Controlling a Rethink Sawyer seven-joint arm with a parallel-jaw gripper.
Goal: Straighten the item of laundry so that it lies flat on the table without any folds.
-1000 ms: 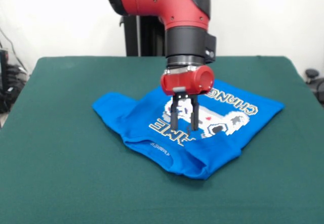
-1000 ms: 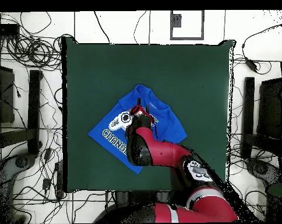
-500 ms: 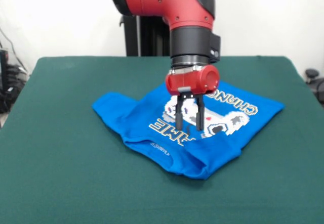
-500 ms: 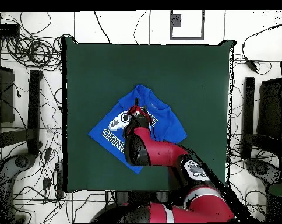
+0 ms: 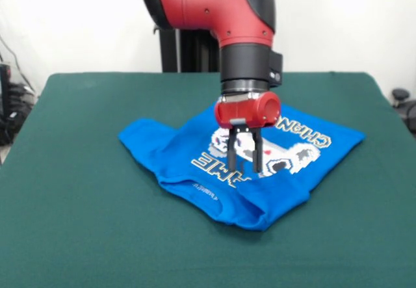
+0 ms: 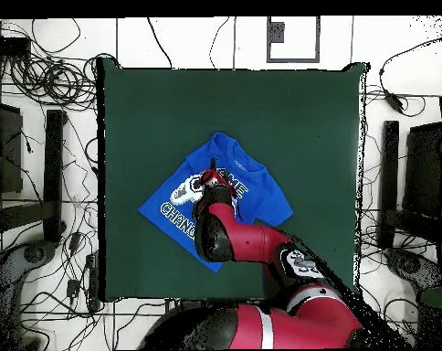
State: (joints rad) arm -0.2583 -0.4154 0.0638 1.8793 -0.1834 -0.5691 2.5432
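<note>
The item of laundry [image 5: 175, 155] is a bright blue T-shirt lying print side up on the dark green table [image 5: 78, 223]. Its white game-controller print and lettering show. The neckline is at the near side, and a sleeve sticks out at the left. In the overhead view the shirt [image 6: 257, 196] lies near the table's [image 6: 298, 110] middle, partly hidden under the arm. My gripper [image 5: 244, 168] points down at a slant over the print, open, with nothing between its fingers. Its tips hang just above or at the cloth. In the overhead view the gripper [image 6: 213, 171] sits over the print.
Cables and stands [image 6: 42, 82] lie on the floor around the table in the overhead view. A black pedestal post [image 5: 179, 51] rises behind the table's far edge.
The gripper has shifted slightly to the right over the print and stayed open. The shirt has not moved.
</note>
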